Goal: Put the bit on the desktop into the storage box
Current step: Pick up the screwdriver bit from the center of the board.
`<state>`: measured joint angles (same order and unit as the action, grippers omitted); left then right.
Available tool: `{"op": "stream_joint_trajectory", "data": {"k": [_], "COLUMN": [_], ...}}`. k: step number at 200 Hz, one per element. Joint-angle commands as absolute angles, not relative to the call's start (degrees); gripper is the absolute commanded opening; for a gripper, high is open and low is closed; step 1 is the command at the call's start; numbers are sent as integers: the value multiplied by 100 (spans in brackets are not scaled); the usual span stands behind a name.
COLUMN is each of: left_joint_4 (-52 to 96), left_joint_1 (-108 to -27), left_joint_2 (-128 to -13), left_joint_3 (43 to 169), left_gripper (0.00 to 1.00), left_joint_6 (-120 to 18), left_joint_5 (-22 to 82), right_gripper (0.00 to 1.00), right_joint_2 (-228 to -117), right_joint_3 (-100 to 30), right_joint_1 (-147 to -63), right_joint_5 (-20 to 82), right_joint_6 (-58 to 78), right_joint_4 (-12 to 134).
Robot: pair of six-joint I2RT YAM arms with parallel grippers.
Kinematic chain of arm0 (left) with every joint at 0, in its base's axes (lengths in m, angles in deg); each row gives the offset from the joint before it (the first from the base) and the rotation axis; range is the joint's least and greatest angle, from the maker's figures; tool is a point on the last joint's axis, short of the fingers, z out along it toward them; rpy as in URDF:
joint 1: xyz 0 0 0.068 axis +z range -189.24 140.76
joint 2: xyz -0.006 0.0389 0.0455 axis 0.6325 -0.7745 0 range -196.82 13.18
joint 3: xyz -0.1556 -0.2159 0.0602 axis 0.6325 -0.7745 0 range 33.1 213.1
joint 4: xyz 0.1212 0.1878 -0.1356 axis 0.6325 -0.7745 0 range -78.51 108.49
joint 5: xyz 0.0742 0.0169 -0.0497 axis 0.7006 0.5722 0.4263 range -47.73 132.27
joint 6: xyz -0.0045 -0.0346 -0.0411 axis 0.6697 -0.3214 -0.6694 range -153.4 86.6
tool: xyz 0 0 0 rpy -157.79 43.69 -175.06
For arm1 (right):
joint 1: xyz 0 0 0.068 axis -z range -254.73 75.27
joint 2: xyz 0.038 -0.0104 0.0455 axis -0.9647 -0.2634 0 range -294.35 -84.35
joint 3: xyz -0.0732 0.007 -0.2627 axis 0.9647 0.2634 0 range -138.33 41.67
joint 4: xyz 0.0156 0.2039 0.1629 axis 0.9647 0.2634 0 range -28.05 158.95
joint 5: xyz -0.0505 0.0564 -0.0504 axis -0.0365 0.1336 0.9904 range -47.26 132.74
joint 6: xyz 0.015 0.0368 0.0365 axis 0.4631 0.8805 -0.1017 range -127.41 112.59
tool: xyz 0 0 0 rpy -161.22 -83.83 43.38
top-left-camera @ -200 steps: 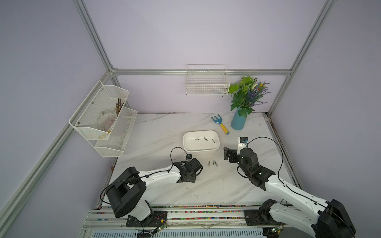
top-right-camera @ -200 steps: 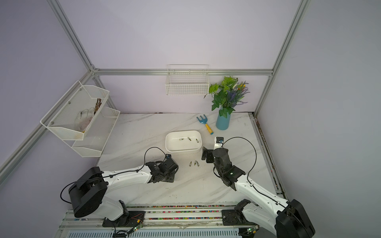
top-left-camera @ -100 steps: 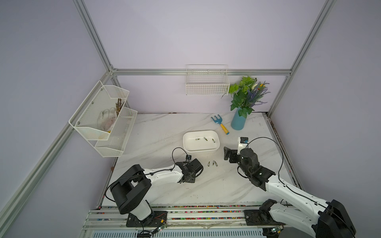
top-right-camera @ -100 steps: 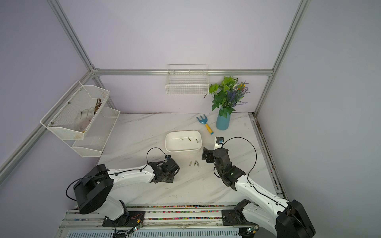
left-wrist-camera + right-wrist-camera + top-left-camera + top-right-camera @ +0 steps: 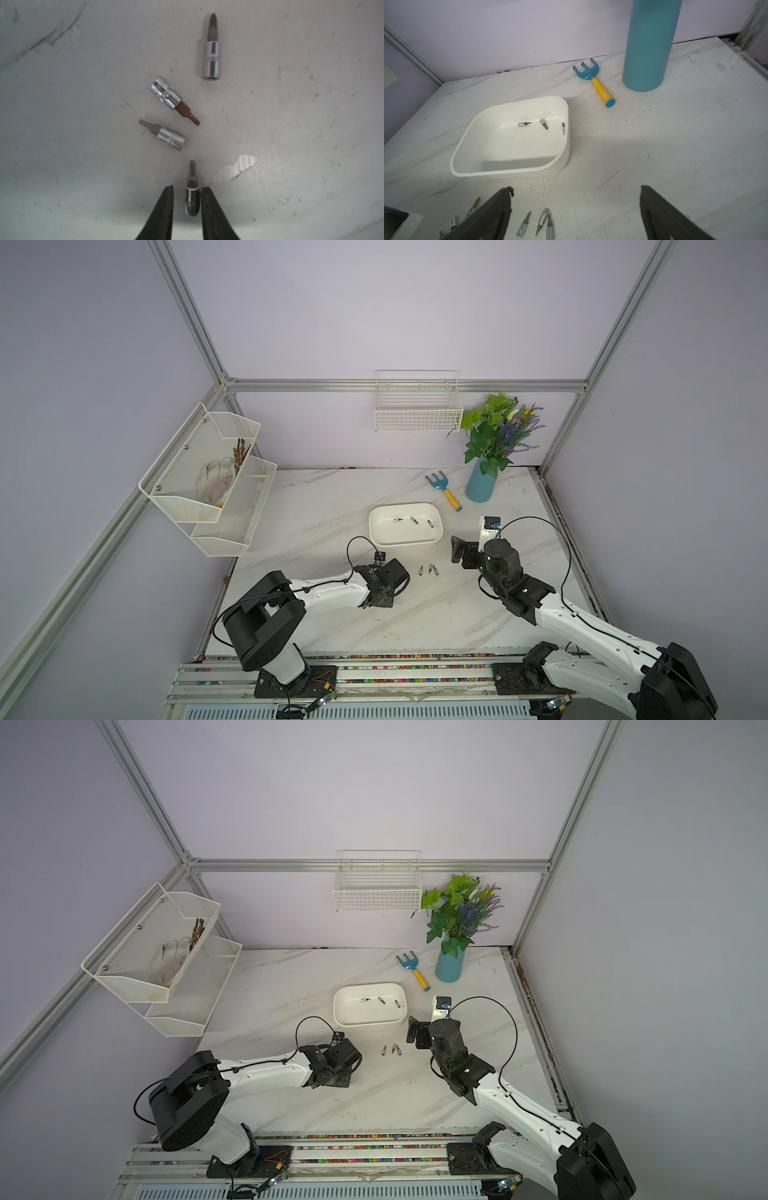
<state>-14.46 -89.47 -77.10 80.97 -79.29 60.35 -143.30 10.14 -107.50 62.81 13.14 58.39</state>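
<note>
One finger alone seemed to touch the dark bit, so the narrowly parted left hand could flick it across the tabletop.

A robotics lab test cell: aluminium frame bars border plain lilac wall panels across the upper frame. At the bottom edge, the white left robot arm and right robot arm bolt to a rail beside a marble-patterned tabletop.

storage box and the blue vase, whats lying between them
A blue garden fork with a yellow handle, lying flat; the right wrist view shows it best.
</note>
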Motion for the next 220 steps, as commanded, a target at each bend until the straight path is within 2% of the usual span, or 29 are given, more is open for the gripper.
{"op": "stream_joint_trajectory", "data": {"k": [1,150,220], "left_joint_4": [-1482,-1578,-1649], "left_joint_1": [-8891,-8766,-8775], "left_joint_2": [-7707,-7849,-7306], "left_joint_3": [8087,8030,8176], "left_gripper": [27,16,13], "left_joint_6": [-7890,-7792,-7641], "left_joint_5": [5981,5637,5310], "right_gripper": [100,99,99], "right_joint_2": [-14225,-14213,-14191], "right_joint_3": [1097,1123,1124], "right_joint_1": [-10727,-10727,-10725], "right_joint_5": [6366,6383,6383], "right_joint_6": [1351,1342,1333], "right_joint_4": [5597,5571,5569]}}
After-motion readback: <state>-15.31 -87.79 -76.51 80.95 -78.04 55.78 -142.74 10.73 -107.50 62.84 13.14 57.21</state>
